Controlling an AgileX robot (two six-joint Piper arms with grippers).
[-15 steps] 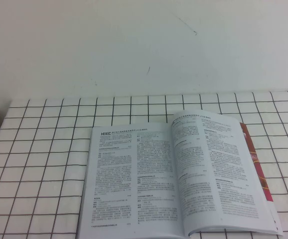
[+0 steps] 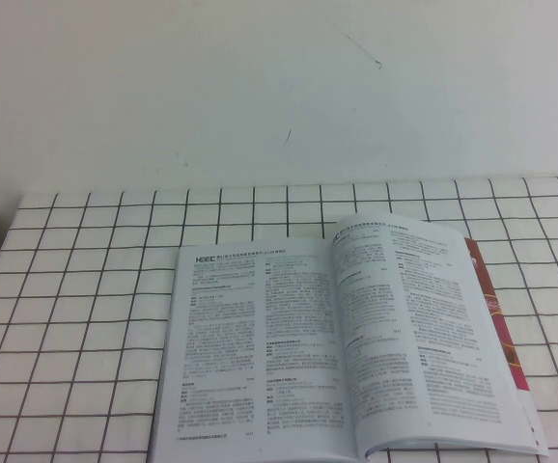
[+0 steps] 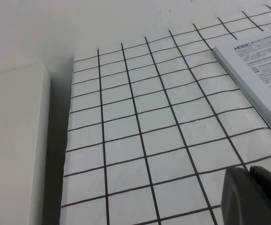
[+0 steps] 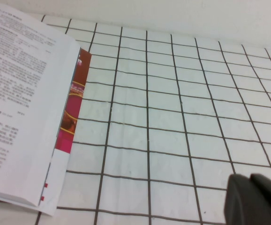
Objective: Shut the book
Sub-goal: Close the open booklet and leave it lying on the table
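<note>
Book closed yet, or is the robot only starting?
Nothing is done: the book lies wide open on the checked cloth. Nothing is in hand; the left pincer hovers over the cloth beside its left page, the right pincer beside its red cover. Left: grip a side and fold it shut.

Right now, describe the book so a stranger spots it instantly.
Look on the black-gridded white tablecloth, between the left pincer and right pincer, toward the near right. The book lies open, dense print up, a red cover edge peeking out on its right.
</note>
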